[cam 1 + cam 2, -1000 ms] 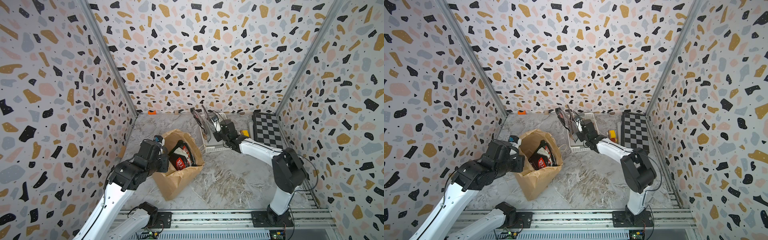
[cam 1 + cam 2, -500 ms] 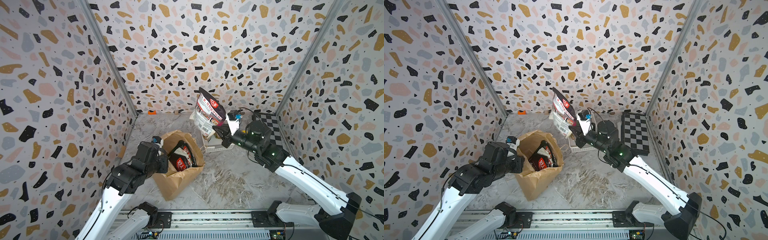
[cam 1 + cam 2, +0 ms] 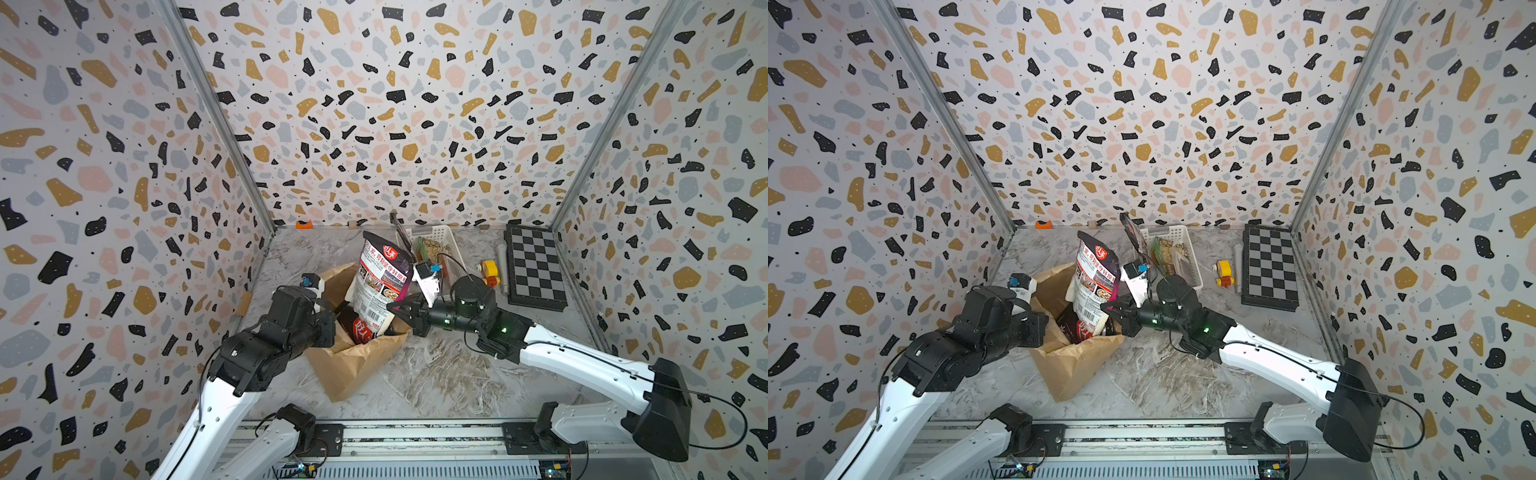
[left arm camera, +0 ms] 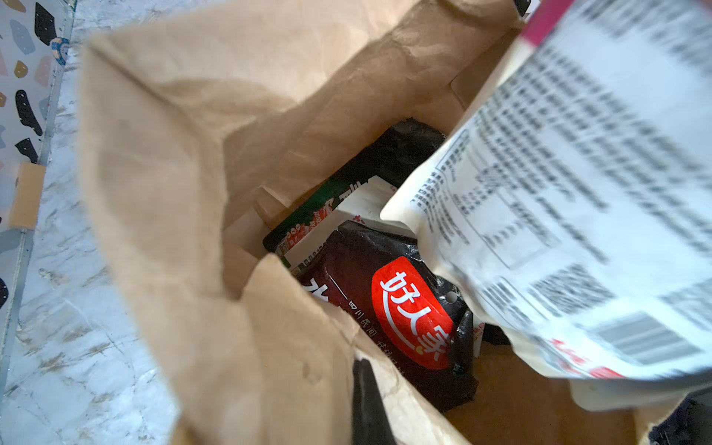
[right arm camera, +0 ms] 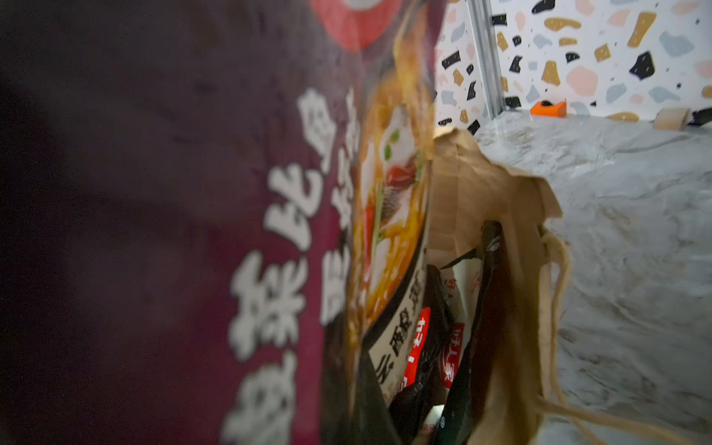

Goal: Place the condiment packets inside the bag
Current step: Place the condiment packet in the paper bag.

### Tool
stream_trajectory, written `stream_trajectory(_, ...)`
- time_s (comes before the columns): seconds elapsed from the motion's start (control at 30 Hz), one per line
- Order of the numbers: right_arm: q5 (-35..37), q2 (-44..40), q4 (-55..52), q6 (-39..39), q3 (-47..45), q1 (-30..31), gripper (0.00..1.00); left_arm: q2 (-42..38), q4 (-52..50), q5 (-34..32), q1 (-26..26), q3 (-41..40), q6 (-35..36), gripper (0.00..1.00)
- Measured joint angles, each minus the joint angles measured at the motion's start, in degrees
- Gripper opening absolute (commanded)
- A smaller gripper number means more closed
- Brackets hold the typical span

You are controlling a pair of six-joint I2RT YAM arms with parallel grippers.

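Top views: the crinkled brown paper bag (image 3: 357, 365) (image 3: 1075, 370) stands open-mouthed on the marble table (image 3: 436, 374). The left gripper (image 3: 331, 312) (image 3: 1045, 322) is at the bag's left rim, closed on the paper. The right gripper (image 3: 392, 308) (image 3: 1109, 309) is clamped on the side edge of a glossy cream-and-purple pouch (image 3: 380, 282) (image 3: 1094, 278). The pouch is near upright, with its lower end inside the bag mouth and its upper part sticking out above the rim. A black-red packet (image 3: 360, 330) (image 3: 1080, 330) is already in the bag. Behind the bag is a white perforated plastic basket (image 3: 446, 237) with a green packet (image 3: 428, 249) in it. To the right of the basket are a yellow-red toy (image 3: 489, 272) and a checkered board (image 3: 536, 266).

Left wrist: looking down into the bag (image 4: 173, 192). The black-red packet (image 4: 404, 308) lies on a green-cream packet (image 4: 308, 227). The pouch's printed cream back (image 4: 558, 212) hangs over them, blurred. One black finger (image 4: 366, 404) sits against the inner wall of the bag; the other finger is hidden.

Right wrist: the pouch's purple front (image 5: 173, 231) fills most of the frame, so the jaws aren't visible. Beside it are the bag mouth (image 5: 481, 185), a twine handle (image 5: 558, 308) and packets inside (image 5: 450, 354).
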Motion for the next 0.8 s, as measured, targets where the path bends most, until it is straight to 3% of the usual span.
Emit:
stream_trajectory(0.33,-6.8,7.28,6.27,3.5,0.0,1.81,0.0,0.13,0.0,0.0,0.0,0.0,-0.07,0.0)
stream_trajectory(0.7,-7.78,8.31,12.24,8.31,-4.17,2.93,0.0,0.79,0.35,0.07,0.0,0.0,-0.07,0.0)
stream_trajectory(0.8,-7.85,8.31,12.22,8.68,-4.13,2.91,0.24,0.87,0.5,0.26,0.0,0.0,-0.07,0.0)
